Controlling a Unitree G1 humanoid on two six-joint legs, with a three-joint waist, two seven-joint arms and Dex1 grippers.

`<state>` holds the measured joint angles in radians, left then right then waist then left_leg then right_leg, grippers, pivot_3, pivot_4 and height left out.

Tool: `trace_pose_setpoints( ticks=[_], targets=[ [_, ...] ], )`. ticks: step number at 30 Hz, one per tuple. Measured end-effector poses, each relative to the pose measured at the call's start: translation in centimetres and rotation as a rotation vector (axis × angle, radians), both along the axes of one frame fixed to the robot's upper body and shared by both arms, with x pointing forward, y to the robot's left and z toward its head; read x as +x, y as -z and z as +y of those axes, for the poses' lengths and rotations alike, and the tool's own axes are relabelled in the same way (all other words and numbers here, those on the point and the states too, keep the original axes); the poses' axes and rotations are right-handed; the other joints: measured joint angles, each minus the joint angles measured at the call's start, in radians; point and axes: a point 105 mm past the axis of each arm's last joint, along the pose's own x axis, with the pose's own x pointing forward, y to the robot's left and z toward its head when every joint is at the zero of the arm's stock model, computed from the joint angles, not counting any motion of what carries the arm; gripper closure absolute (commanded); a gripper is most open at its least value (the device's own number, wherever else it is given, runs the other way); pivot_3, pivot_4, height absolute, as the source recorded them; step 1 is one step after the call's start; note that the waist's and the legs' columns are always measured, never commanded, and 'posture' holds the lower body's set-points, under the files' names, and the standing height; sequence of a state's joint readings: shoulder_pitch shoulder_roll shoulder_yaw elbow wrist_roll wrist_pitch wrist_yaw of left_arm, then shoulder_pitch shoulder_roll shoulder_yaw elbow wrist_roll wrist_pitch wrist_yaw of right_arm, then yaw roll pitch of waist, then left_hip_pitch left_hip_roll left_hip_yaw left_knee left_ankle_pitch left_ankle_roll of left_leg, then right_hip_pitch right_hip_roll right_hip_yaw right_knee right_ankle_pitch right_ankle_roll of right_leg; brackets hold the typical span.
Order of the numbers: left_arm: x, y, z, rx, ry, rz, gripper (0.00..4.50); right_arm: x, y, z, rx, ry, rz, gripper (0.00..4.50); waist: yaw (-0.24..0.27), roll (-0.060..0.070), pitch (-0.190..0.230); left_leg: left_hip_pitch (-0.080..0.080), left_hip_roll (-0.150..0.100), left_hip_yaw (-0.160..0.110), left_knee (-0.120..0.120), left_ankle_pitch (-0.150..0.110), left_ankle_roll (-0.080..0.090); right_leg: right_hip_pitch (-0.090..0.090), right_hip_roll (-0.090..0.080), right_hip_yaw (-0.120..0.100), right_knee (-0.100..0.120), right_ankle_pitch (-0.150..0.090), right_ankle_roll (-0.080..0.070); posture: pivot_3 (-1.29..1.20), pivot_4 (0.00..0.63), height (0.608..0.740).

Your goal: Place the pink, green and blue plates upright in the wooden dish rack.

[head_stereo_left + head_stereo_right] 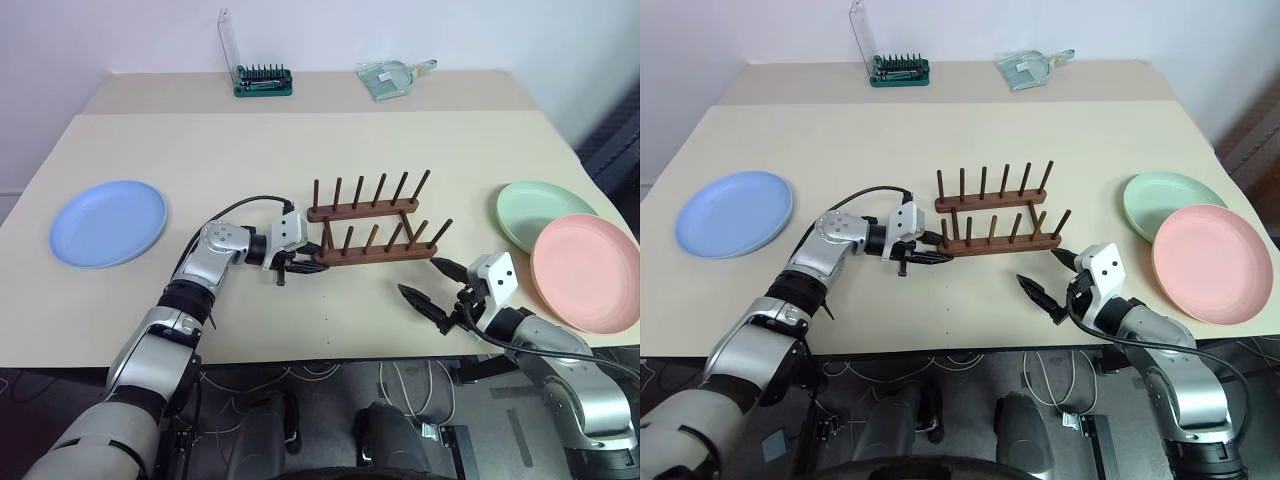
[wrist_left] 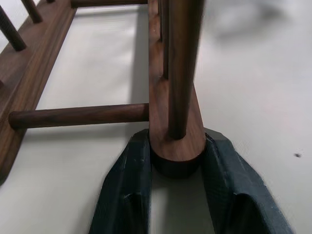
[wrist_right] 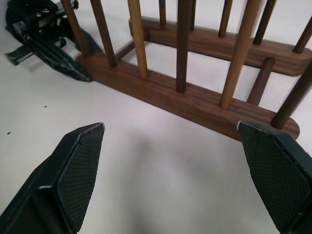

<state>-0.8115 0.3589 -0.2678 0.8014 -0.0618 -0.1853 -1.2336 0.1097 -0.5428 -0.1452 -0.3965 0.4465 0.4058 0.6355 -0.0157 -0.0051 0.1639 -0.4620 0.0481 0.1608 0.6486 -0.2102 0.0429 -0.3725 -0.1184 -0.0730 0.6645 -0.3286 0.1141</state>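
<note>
the wooden dish rack (image 1: 372, 222) stands near the middle of the tabletop (image 1: 300, 150), its two rails running side by side with thin pegs standing up from each, and no plate in it.

the left tool (image 1: 297, 266) lies low at the 9 o'clock end of the nearer rail. in the left wrist view its two fingers (image 2: 126, 185) sit one on each side of the rounded rail end, right up against the wood; whether they are squeezing it or only resting beside it cannot be told.

the right tool (image 1: 433, 287) hovers just off the 5 o'clock corner of the rack, released, with its fingers (image 3: 78, 161) spread wide and nothing between them. the right wrist view looks along them at the near rail, with the left tool at the rail's far end.

the blue plate (image 1: 108, 222) lies flat at 9 o'clock from the rack, well apart from it. the green plate (image 1: 540, 210) lies flat at 3 o'clock, and the pink plate (image 1: 585, 270) lies at about 4 o'clock, overlapping the green plate's near edge.

at 12 o'clock, along the far edge, sit a green bit case (image 1: 262, 80) with its clear lid raised and a small clear packet (image 1: 392, 78).
</note>
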Motion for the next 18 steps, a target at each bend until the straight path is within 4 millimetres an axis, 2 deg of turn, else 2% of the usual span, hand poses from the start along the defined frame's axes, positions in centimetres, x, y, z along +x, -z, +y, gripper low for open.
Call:
trace_pose_setpoints(
  ticks=[2, 3, 7, 8, 9, 11, 13, 15, 18],
  targets=[
    [0.4, -0.2, 0.8, -0.008, -0.043, -0.008, 0.41, 0.0, 0.2, -0.2, -0.015, 0.01, 0.004, 0.0, -0.001, 0.0, 0.0, 0.0, 0.0, 0.0, 0.0, 0.0, 0.0, 0.0, 0.0, 0.0, 0.0, 0.0, 0.0, 0.0, 0.15, 0.732],
    [0.5, -0.2, 1.4, -0.011, -0.065, -0.015, 0.41, -0.1, 0.2, -0.3, -0.025, 0.013, 0.006, 0.0, -0.002, 0.0, 0.0, 0.0, 0.0, 0.0, 0.0, 0.0, 0.0, 0.0, 0.0, 0.0, 0.0, 0.0, 0.0, 0.0, 0.15, 0.732],
    [-0.2, 0.1, 3.7, -0.044, -0.136, 0.006, 0.36, -0.2, 0.4, -1.2, -0.07, 0.03, 0.015, 1.27, -0.004, 0.0, 0.0, 0.0, 0.0, 0.0, 0.0, 0.0, 0.0, 0.0, 0.0, 0.0, 0.0, 0.0, 0.0, 0.0, 0.15, 0.732],
    [-0.8, 0.3, 4.4, -0.056, -0.152, 0.024, 0.97, -0.2, 0.4, -1.5, -0.087, 0.032, 0.02, 1.83, -0.006, 0.0, 0.0, 0.0, 0.0, 0.0, 0.0, 0.0, 0.0, 0.0, 0.0, 0.0, 0.0, 0.0, 0.0, 0.0, 0.15, 0.732],
    [-1.6, 0.4, 5.0, -0.062, -0.154, 0.044, 1.26, -0.3, 0.4, -1.8, -0.111, 0.033, 0.029, 2.35, -0.006, 0.0, 0.0, 0.001, 0.001, 0.0, 0.0, 0.0, 0.0, 0.001, 0.0, 0.0, 0.0, 0.0, 0.0, 0.0, 0.15, 0.732],
    [-2.9, 0.6, 5.7, -0.077, -0.158, 0.078, 2.21, -0.2, 0.6, -2.1, -0.136, 0.039, 0.041, 3.38, -0.004, 0.0, 0.0, 0.001, 0.001, -0.001, 0.0, 0.0, -0.001, 0.001, 0.0, 0.0, 0.0, 0.0, 0.0, 0.0, 0.15, 0.732],
    [-4.3, 0.7, 5.6, -0.086, -0.14, 0.122, 3.15, -0.1, 0.8, -2.2, -0.148, 0.039, 0.05, 4.41, -0.002, 0.001, 0.0, 0.001, 0.001, -0.001, 0.0, 0.0, -0.001, 0.001, 0.0, 0.0, 0.0, 0.0, 0.0, 0.0, 0.15, 0.732],
    [-5.2, 1.0, 4.8, -0.087, -0.122, 0.15, 3.15, 0.4, 0.9, -2.1, -0.178, 0.035, 0.052, 4.41, 0.001, 0.001, 0.0, 0.001, 0.0, -0.001, 0.001, 0.0, 0.0, 0.0, -0.001, 0.0, 0.0, 0.0, 0.0, 0.0, 0.15, 0.732],
    [-5.8, 0.9, 2.6, -0.089, -0.087, 0.142, 3.15, 1.2, 1.6, -2.4, -0.225, 0.05, 0.064, 4.41, 0.005, 0.0, 0.0, 0.001, 0.0, -0.001, 0.001, 0.0, 0.0, 0.0, -0.001, 0.0, 0.0, 0.0, 0.0, 0.0, 0.15, 0.732]
  ],
)
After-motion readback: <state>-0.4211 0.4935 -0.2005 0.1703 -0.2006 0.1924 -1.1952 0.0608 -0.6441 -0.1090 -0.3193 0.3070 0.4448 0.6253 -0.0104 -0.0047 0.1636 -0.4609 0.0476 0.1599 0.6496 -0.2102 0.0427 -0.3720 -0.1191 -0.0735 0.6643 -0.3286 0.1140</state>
